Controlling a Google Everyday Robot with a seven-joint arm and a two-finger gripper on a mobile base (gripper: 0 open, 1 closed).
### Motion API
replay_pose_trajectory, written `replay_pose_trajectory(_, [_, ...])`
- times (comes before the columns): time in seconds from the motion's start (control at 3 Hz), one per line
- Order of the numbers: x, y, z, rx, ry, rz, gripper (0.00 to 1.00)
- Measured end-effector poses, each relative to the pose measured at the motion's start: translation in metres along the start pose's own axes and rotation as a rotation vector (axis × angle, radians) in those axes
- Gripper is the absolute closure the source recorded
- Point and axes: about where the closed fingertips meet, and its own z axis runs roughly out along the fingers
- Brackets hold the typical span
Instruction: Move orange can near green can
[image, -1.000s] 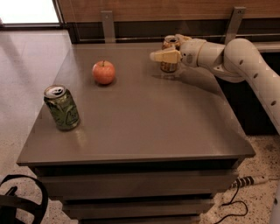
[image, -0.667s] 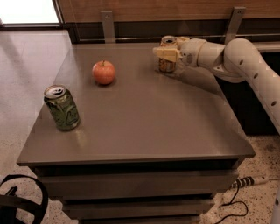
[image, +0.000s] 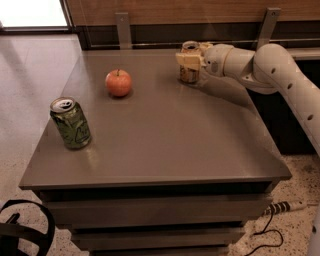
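Note:
The orange can (image: 189, 74) stands upright near the back edge of the table, its silver top showing. My gripper (image: 189, 60) reaches in from the right and is shut on the orange can around its upper half, with one pale finger (image: 186, 59) across its front. The can's base looks to be on or just above the table. The green can (image: 70, 123) stands upright at the front left of the table, far from the gripper.
A red-orange apple (image: 118, 83) sits on the grey table (image: 165, 145) between the two cans, toward the back. A wall rail with metal brackets (image: 123, 29) runs behind the table. A cable lies on the floor at the lower right (image: 272, 210).
The gripper has shifted slightly left and settled around the orange can. The green can and the apple have not moved.

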Motion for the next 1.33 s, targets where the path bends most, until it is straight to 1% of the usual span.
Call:
replay_pose_trajectory(0.33, [0.0,0.002,0.003,-0.005,0.0,0.0,1.0])
replay_pose_trajectory(0.67, [-0.011,0.019,-0.001,-0.051,0.012,-0.003,1.0])
replay_pose_trajectory(1.0, [-0.03,0.052,-0.018,-0.092,0.019,-0.018,1.0])
replay_pose_trajectory(1.33, [-0.035,0.096,-0.032,-0.128,0.009,-0.01,1.0])
